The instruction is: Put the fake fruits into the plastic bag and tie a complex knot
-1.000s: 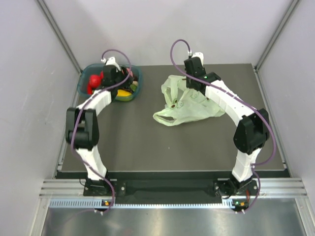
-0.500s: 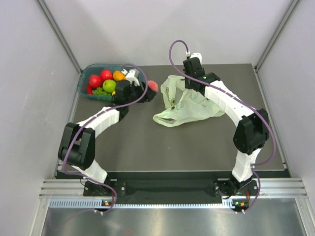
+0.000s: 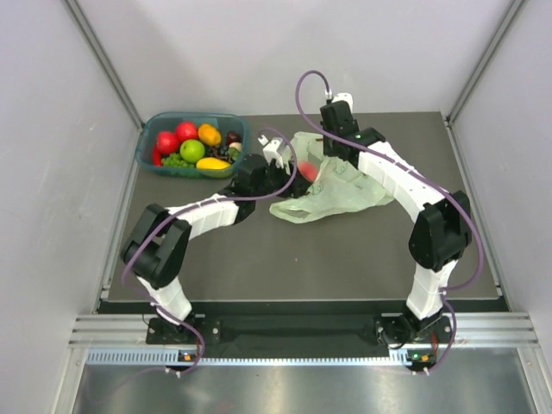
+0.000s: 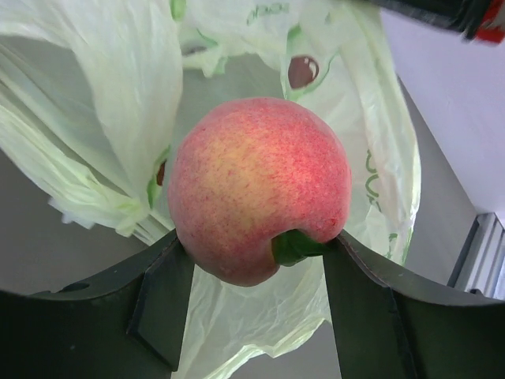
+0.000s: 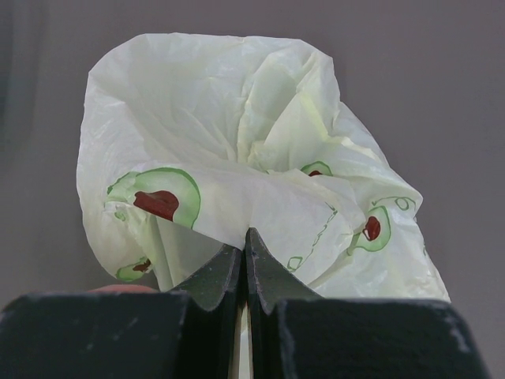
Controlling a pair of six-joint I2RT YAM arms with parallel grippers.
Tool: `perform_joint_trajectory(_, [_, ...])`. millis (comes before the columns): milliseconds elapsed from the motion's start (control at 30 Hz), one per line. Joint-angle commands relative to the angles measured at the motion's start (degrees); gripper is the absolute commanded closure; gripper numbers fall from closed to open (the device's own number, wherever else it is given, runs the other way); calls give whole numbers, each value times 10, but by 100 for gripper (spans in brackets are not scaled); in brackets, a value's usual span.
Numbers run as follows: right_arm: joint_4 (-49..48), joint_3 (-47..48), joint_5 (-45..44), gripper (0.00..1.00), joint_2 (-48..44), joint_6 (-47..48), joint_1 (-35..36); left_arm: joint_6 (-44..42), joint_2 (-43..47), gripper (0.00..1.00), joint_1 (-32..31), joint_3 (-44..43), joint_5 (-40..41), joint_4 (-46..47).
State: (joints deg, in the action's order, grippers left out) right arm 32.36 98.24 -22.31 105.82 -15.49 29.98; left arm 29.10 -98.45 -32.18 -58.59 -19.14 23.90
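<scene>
Fingers clasping the pink peach (image 4: 256, 185), the left gripper (image 4: 259, 243) has swung across to the plastic bag (image 3: 345, 191), whose edge the right gripper (image 5: 245, 249) pinches tight, so release looks next.

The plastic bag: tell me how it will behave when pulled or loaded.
Probably floppy: the plastic bag bunches in crumpled folds at the right gripper, shut on its edge. Likely very light and thin, since it looks translucent and wrinkled. It may sag or shift when the peach, held in the left gripper, drops in.
</scene>
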Motion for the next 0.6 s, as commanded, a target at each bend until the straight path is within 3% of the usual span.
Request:
perform_joint_trajectory(0, [-31, -10, 11, 100, -40, -5, 9, 21, -32, 57, -9, -21, -8, 53])
perform_joint_trajectory(400, [-59, -43, -2, 100, -56, -18, 11, 42, -167, 59, -29, -145, 27, 41])
perform_joint_trajectory(567, [-65, -52, -8, 100, -61, -20, 11, 43, -210, 54, -31, -204, 58, 14])
